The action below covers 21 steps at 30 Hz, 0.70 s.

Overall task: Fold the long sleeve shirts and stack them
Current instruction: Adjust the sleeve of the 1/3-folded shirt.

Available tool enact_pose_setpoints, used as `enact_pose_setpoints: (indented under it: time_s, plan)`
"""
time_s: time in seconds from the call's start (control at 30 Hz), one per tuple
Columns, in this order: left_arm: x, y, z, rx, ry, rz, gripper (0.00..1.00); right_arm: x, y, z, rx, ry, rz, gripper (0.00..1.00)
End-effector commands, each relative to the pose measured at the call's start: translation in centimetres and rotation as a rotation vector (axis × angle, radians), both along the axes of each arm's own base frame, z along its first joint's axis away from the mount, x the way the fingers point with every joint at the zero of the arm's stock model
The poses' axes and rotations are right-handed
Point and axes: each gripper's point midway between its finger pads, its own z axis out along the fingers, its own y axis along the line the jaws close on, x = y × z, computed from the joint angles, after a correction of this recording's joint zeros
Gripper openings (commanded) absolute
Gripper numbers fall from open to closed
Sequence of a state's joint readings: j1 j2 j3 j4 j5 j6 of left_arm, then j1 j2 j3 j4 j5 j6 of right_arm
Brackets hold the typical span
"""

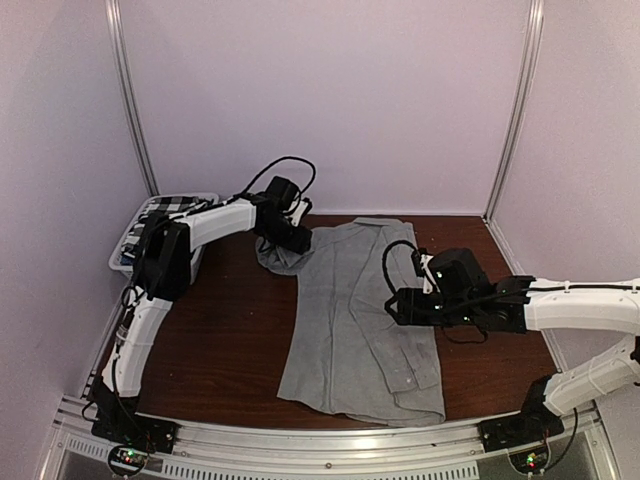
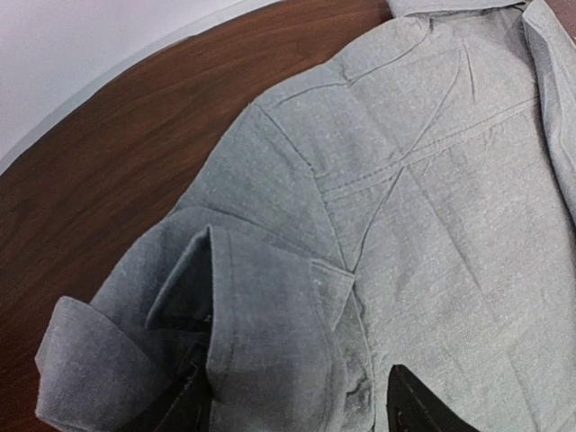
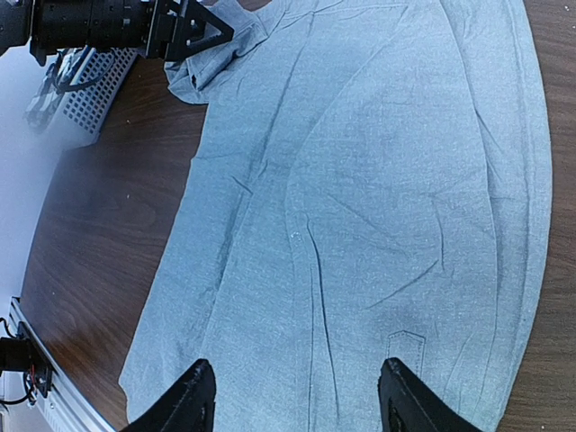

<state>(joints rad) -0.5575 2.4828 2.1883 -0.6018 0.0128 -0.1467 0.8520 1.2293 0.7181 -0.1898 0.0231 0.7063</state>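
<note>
The light grey shirt (image 1: 360, 320) lies spread on the brown table, collar at the far side. Its left sleeve is bunched and folded at the top left (image 1: 283, 258). My left gripper (image 1: 290, 243) is over that bunch. In the left wrist view the folded sleeve and cuff (image 2: 261, 333) lie between its spread fingers (image 2: 423, 409). The left gripper is open. My right gripper (image 1: 393, 305) hovers open and empty over the shirt's right half, its fingers (image 3: 193, 400) wide apart above the flat cloth (image 3: 360, 180). The black-and-white checked shirt (image 1: 168, 206) lies in the basket.
A white slatted basket (image 1: 130, 245) stands at the far left edge of the table, behind the left arm. It also shows in the right wrist view (image 3: 90, 85). White walls with metal posts close in the table. Bare brown wood (image 1: 230, 330) lies left of the shirt.
</note>
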Motion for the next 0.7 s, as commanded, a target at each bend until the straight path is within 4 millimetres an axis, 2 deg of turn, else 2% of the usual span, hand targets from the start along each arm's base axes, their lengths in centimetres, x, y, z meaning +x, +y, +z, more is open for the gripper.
enact_pose_setpoints:
  time_s: [0.0, 0.13, 0.4, 0.47, 0.53, 0.67]
  plan:
    - [1.0, -0.6, 0.6, -0.044, -0.02, -0.019, 0.66, 0.3, 0.1, 0.6, 0.025, -0.012, -0.009, 0.63]
    - [1.1, -0.6, 1.2, -0.05, -0.029, -0.021, 0.58, 0.2, 0.1, 0.5, 0.028, -0.009, -0.009, 0.63]
    - [0.1, -1.5, 2.7, -0.109, -0.011, -0.051, 0.12, 0.3, 0.1, 0.2, 0.024, -0.008, -0.013, 0.63]
    - [-0.5, -1.8, 3.3, -0.127, -0.004, -0.063, 0.04, 0.3, 0.0, 0.1, 0.021, -0.009, -0.017, 0.63]
    - [-1.3, -2.4, 4.2, -0.144, -0.01, -0.077, 0.0, 0.4, -0.1, 0.1, 0.018, -0.013, -0.021, 0.63]
    - [-3.7, -4.0, 6.6, -0.193, -0.013, -0.114, 0.0, 0.8, -0.5, 0.2, 0.01, -0.026, -0.043, 0.63]
